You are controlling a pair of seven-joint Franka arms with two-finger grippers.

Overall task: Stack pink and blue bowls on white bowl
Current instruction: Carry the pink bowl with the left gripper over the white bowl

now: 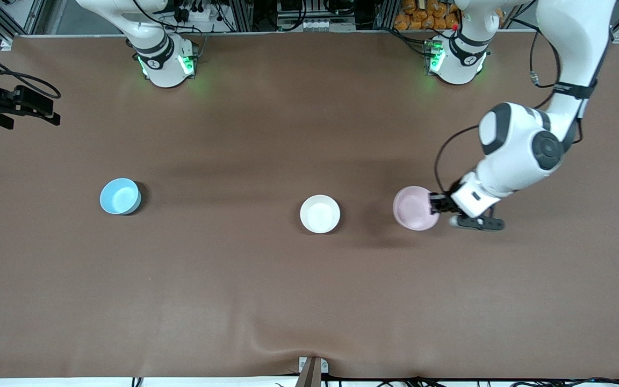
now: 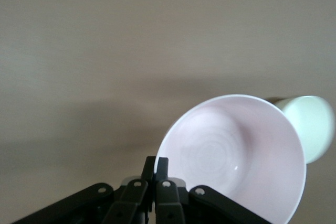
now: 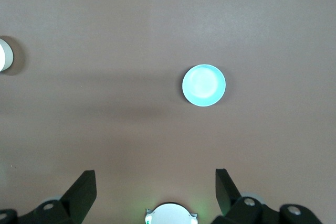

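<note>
The pale pink bowl (image 1: pixel 413 207) hangs tilted well above the table, beside the white bowl (image 1: pixel 319 214) on the side toward the left arm's end. My left gripper (image 1: pixel 438 203) is shut on the pink bowl's rim; in the left wrist view the fingers (image 2: pixel 156 162) pinch the rim of the pink bowl (image 2: pixel 236 156), and the white bowl (image 2: pixel 311 125) shows past it. The sky blue bowl (image 1: pixel 120 196) stands alone toward the right arm's end. My right gripper (image 3: pixel 155 176) is open and empty, high over the table, looking down on the blue bowl (image 3: pixel 203 85).
The brown table cover (image 1: pixel 309 301) has a small ridge at its edge nearest the front camera. Both arm bases (image 1: pixel 167 59) stand along the farthest edge. A black fixture with a cable (image 1: pixel 16 103) shows at the right arm's end.
</note>
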